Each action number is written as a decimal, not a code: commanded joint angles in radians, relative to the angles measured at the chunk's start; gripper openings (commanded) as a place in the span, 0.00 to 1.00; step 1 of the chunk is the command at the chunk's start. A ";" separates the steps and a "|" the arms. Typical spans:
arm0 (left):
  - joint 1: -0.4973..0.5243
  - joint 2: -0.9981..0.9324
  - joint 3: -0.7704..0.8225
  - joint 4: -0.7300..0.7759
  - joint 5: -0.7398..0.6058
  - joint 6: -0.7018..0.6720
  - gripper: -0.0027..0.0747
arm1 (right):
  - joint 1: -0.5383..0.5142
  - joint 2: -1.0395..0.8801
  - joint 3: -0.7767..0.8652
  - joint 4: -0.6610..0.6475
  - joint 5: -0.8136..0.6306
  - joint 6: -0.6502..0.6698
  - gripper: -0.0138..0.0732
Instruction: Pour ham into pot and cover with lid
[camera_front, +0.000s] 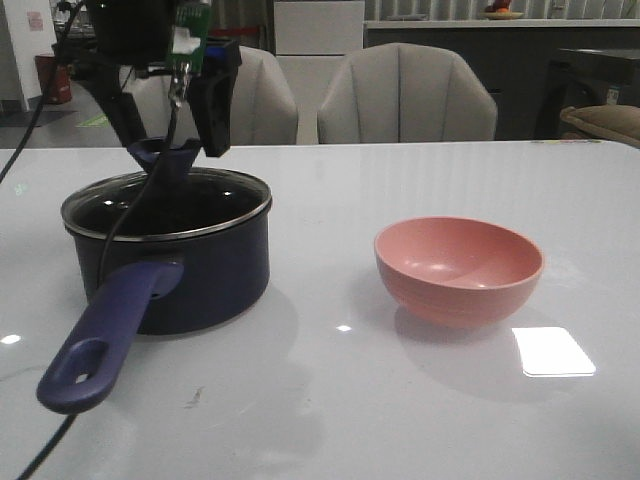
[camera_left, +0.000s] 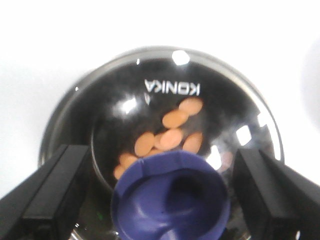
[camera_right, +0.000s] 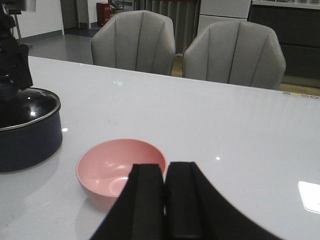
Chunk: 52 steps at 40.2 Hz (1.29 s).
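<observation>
With the lid (camera_front: 165, 205) seated on the pot (camera_front: 170, 255), the covering step looks all but done. Left gripper (camera_front: 172, 125) straddles the dark blue knob (camera_left: 170, 197), fingers spread wide on either side, not clamping it. Ham (camera_left: 167, 135) lies inside the pot, visible through the glass: about eight orange slivers, some overlapping, so the count is approximate. Right gripper (camera_right: 165, 205) hangs near the bowl (camera_front: 458, 268), fingers pressed together, holding nothing. The bowl looks empty. Judged next move: lift the left arm straight up, clear of the knob, without nudging the lid. Count: one pot, one lid, one bowl, two chairs (camera_front: 405, 95) behind the table (camera_front: 400, 400)
</observation>
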 joint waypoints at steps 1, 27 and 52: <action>-0.005 -0.085 -0.058 -0.006 0.028 0.000 0.76 | -0.001 0.011 -0.028 0.006 -0.087 -0.002 0.33; -0.010 -0.517 0.178 -0.022 -0.037 0.076 0.52 | -0.001 0.011 -0.028 0.006 -0.087 -0.002 0.33; -0.010 -1.193 0.882 -0.015 -0.352 0.078 0.32 | -0.001 0.011 -0.028 0.006 -0.087 -0.002 0.33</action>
